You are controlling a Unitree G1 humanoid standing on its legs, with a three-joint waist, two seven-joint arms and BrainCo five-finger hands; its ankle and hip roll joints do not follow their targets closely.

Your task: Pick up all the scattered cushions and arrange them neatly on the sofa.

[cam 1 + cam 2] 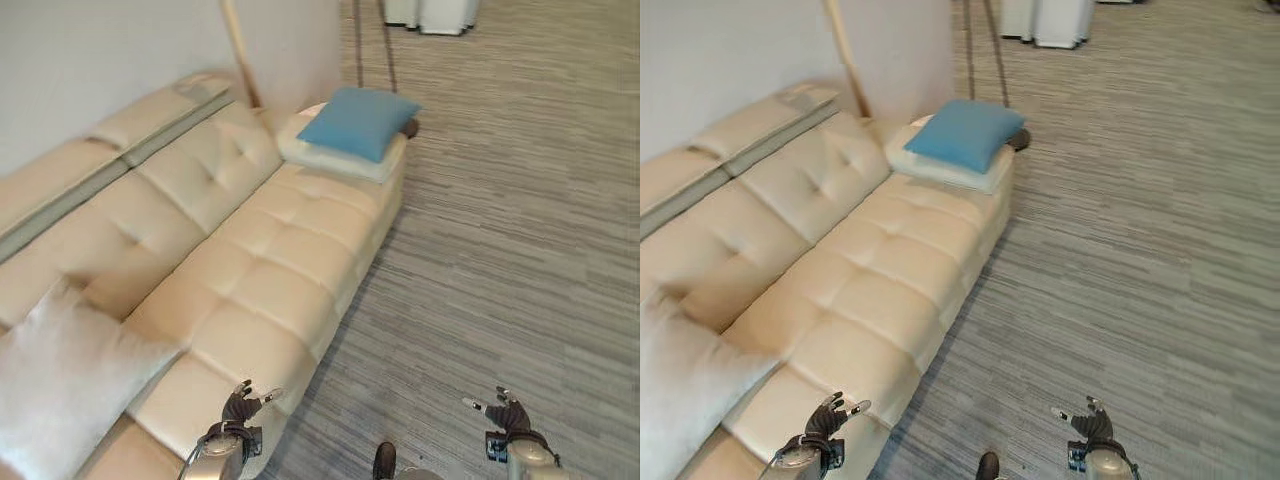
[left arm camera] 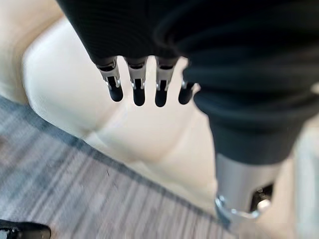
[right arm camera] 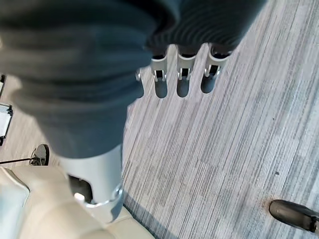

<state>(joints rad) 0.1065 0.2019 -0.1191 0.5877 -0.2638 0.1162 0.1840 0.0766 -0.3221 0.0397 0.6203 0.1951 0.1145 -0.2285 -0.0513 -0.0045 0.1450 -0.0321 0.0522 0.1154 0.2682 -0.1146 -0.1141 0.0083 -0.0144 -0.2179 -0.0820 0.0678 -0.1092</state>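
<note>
Both hands, left hand [image 1: 238,408] and right hand [image 1: 510,414], are held low with fingers relaxed, nothing gripped; blue cushion [image 1: 358,121] is stacked on white cushion [image 1: 335,156] on the sofa [image 1: 260,270].

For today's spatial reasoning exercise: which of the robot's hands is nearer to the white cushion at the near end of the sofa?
Left. The left hand hangs over the sofa's front edge, right beside the white cushion. The right hand hangs over the floor, well away from it.

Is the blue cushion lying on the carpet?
No, the blue cushion rests on a white cushion at the far end of the sofa.
</note>
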